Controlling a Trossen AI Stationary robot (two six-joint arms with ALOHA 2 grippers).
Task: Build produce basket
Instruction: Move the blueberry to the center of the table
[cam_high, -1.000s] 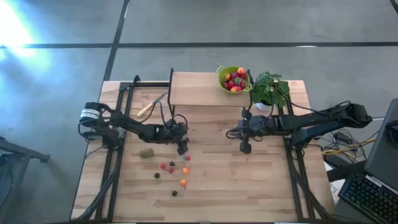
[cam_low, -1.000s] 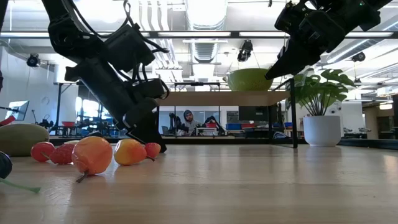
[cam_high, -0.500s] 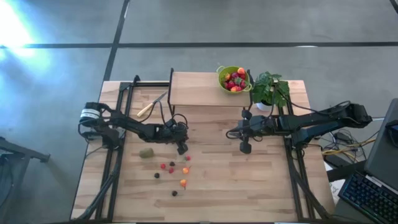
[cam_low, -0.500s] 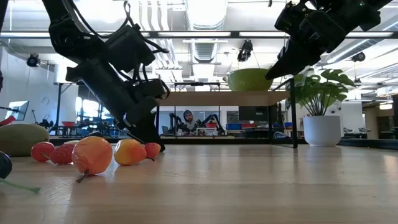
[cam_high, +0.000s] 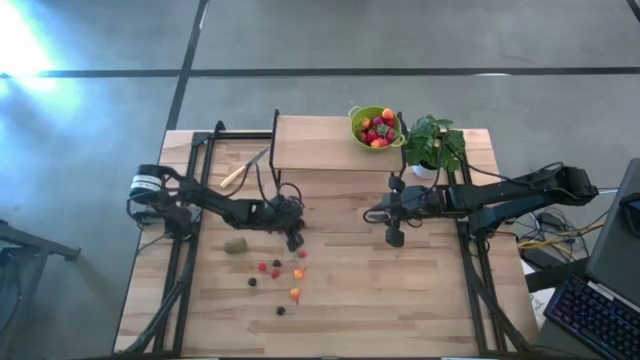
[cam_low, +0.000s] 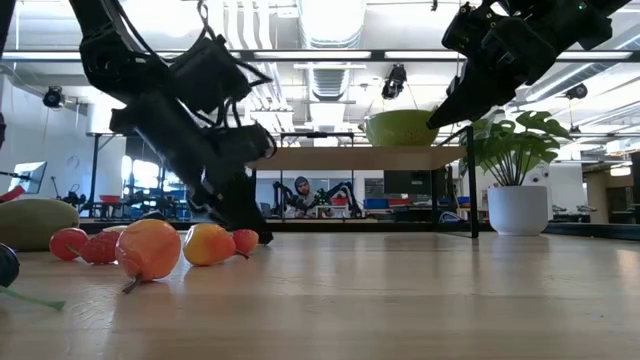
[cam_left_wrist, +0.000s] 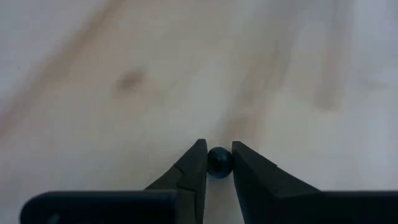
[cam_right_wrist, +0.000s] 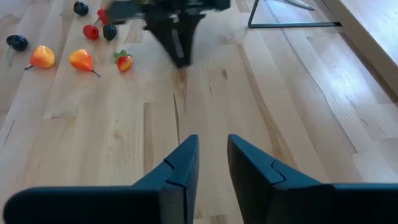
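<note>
The lime-green produce basket (cam_high: 376, 126) stands on a raised wooden shelf (cam_high: 310, 142) at the far side and holds red and orange fruits. Several small red, orange and dark fruits (cam_high: 278, 272) lie loose on the table, and a brownish-green kiwi (cam_high: 235, 245) lies to their left. My left gripper (cam_high: 293, 240) is low at the far edge of the loose fruits, shut on a tiny dark berry (cam_left_wrist: 219, 160). My right gripper (cam_high: 395, 238) hovers over bare wood to the right, its fingers (cam_right_wrist: 180, 163) slightly open with nothing between them. My left gripper pinches the dark berry (cam_left_wrist: 219, 163) between its two fingertips, at their free ends only. The fingers slant down toward the table from the left. In the low view the fingertips (cam_low: 258, 234) are down at the tabletop; whether the berry is off the wood, I cannot tell.
A potted plant (cam_high: 433, 146) stands right of the basket, close to my right arm. A yellow-handled knife (cam_high: 242, 171) lies at the far left. Black frame rails (cam_high: 200, 200) run along both table sides. Bare wood lies between the two grippers and along the near edge.
My left gripper has shut on the dark berry while staying at the far edge of the loose fruits; its wrist has shifted slightly in the low view. The other fruits and my right arm have stayed where they were.
</note>
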